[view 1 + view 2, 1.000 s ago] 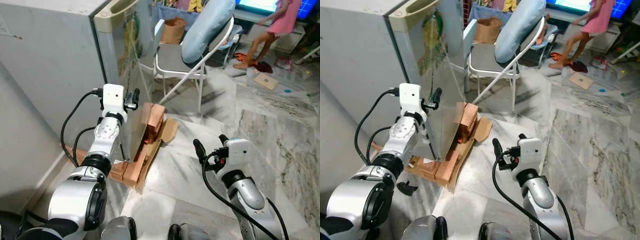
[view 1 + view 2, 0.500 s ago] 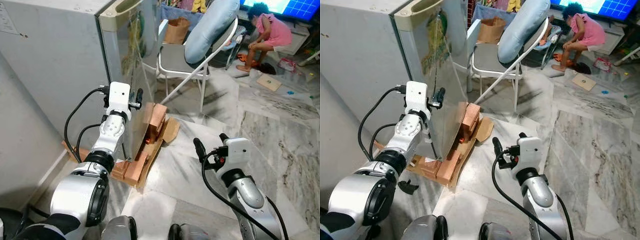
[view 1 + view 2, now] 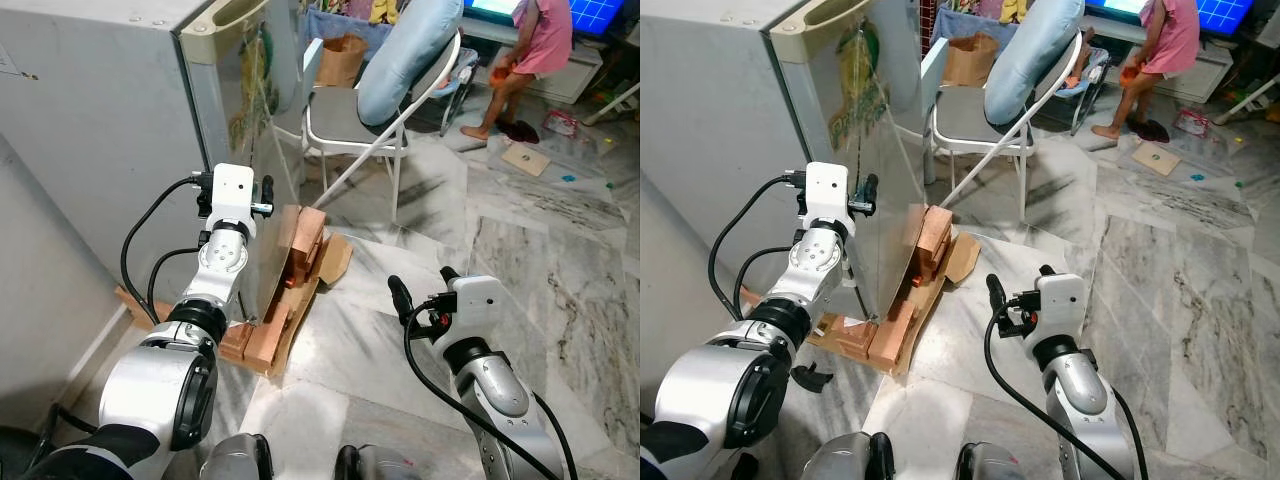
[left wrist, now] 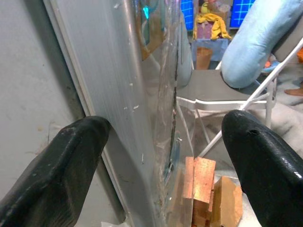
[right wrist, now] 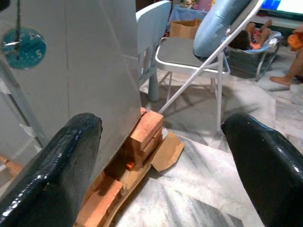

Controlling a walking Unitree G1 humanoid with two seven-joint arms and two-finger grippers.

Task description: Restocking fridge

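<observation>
You are holding the left tool spread at the fridge door's edge; expect a stiff, heavy, slippery door, so hook that edge. The right tool is hanging spread, idle.

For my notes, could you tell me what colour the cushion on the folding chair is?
The cushion is light blue, clearest in the left eye view.
</observation>
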